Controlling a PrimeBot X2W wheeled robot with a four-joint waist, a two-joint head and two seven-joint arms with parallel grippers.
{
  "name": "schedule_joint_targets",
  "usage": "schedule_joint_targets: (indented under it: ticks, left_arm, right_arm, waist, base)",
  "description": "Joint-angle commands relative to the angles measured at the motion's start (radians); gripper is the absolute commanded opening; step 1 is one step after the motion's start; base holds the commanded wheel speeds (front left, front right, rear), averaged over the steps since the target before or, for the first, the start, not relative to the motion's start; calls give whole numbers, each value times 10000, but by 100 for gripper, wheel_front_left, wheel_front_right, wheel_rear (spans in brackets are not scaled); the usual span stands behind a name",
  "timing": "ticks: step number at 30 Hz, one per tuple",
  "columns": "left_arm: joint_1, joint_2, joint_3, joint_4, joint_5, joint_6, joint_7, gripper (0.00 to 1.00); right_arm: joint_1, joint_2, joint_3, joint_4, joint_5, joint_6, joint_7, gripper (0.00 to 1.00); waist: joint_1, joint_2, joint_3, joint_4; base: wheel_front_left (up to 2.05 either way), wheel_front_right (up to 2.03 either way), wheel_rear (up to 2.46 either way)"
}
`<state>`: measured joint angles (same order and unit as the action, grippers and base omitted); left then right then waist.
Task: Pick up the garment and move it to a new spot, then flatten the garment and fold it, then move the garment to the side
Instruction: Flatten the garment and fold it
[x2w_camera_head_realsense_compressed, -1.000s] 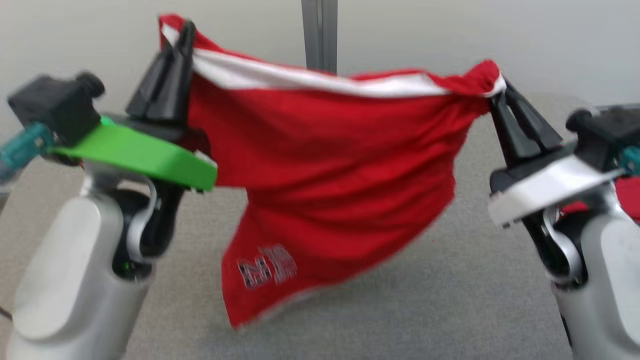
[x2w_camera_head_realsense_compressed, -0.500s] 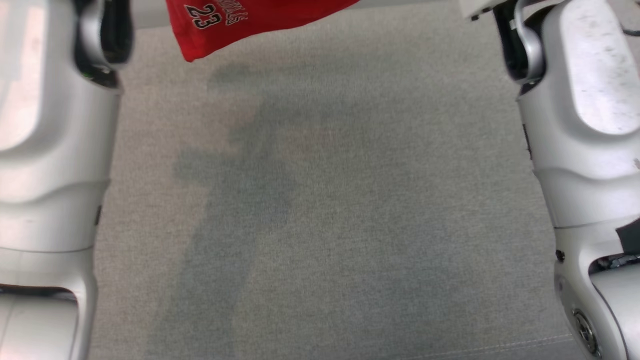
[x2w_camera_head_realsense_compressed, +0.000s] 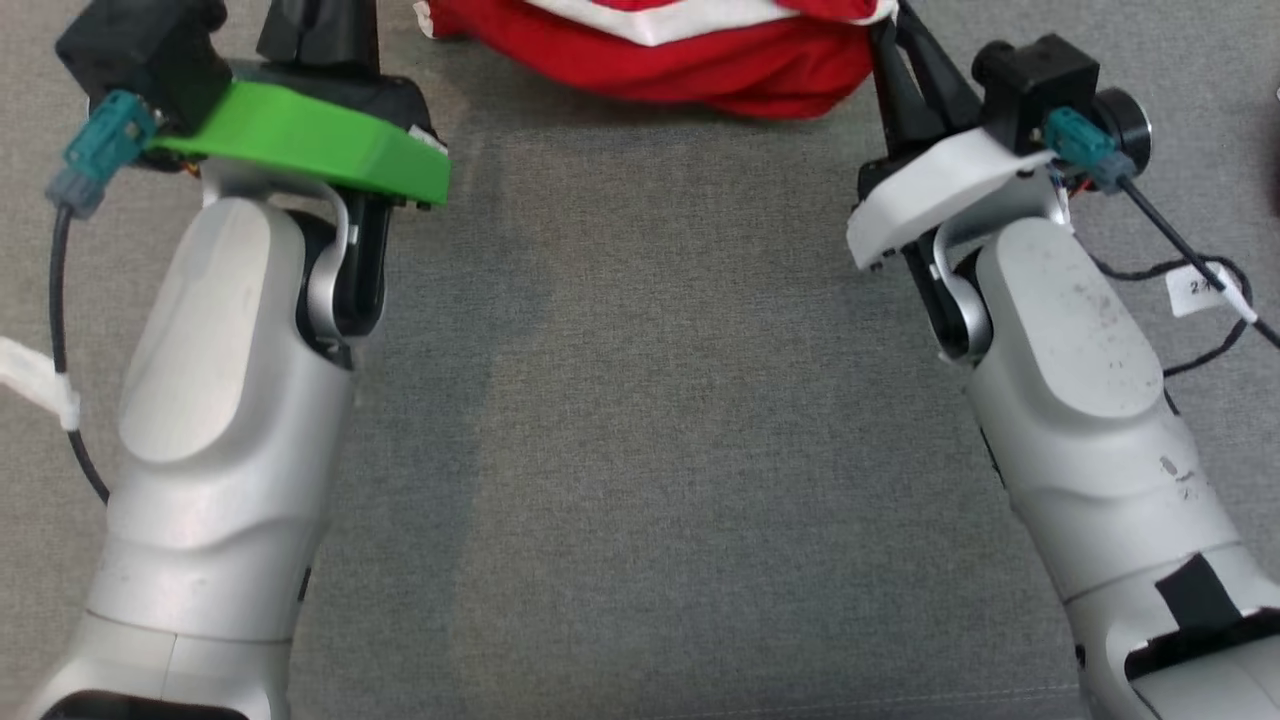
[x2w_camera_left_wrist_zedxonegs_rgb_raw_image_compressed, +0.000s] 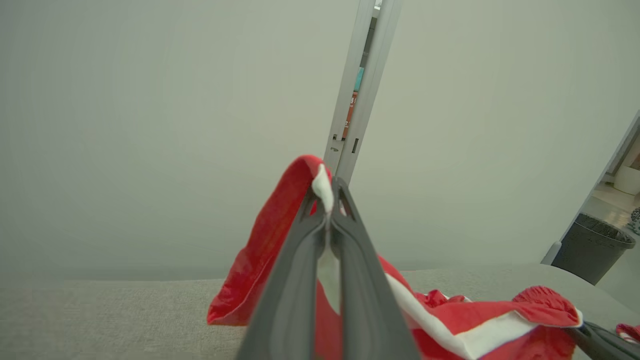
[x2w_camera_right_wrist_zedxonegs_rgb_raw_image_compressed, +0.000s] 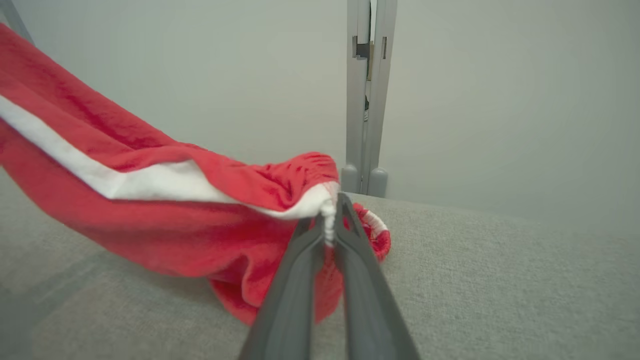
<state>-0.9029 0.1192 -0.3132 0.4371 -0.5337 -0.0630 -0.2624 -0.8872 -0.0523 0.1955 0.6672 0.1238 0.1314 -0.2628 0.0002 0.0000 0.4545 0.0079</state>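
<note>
The garment is red with a white band and spans the gap between my two grippers at the top of the head view. My left gripper is shut on one end of the white band, and its dark fingers rise past the top edge of the head view. My right gripper is shut on the other end of the band, and its fingers slant up to the garment's right corner. The garment sags between the two grips, and its lower part bunches on the grey table.
A grey post stands against the pale wall behind the table. Black cables with a white tag lie by my right forearm. A dark bin stands beyond the table's right end, and another bit of red cloth lies there.
The head camera has tilted between frames. A second ago the garment hung stretched above the table between both grippers; now it is lower and sags onto the table. Both grips have held.
</note>
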Motion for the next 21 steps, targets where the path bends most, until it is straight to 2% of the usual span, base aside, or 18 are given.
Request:
schedule_joint_targets:
  ticks: [1, 6, 13, 17, 21]
  left_arm:
    - [391, -11, 161, -301, 198, -87, -28, 0]
    - [1975, -196, 709, -1340, 452, -196, -27, 0]
    - [4565, -389, 807, -2829, 701, -317, -19, 0]
    - [6143, -383, 724, -3817, 824, -142, -18, 0]
    - [7696, -369, 555, -5024, 755, 247, 133, 0]
  right_arm:
    - [370, -29, -72, -276, 133, -16, -23, 0]
    - [1834, -21, -199, -1415, 446, -16, -25, 0]
    - [4260, -99, -133, -3314, 772, -16, -25, 0]
    - [5793, -138, -29, -4239, 848, -16, -27, 0]
    - [7362, -189, -37, -5138, 915, -16, -28, 0]
  waist:
    - [-2, 0, -148, 28]
    - [-2, 0, -810, 109]
    - [-2, 0, -2329, 306]
    - [-2, 0, -3181, 308]
    - [-2, 0, -3886, 274]
  base:
    - [0, 0, 0]
    - [0, 0, 0]
    - [0, 0, 0]
    - [0, 0, 0]
    - [0, 0, 0]
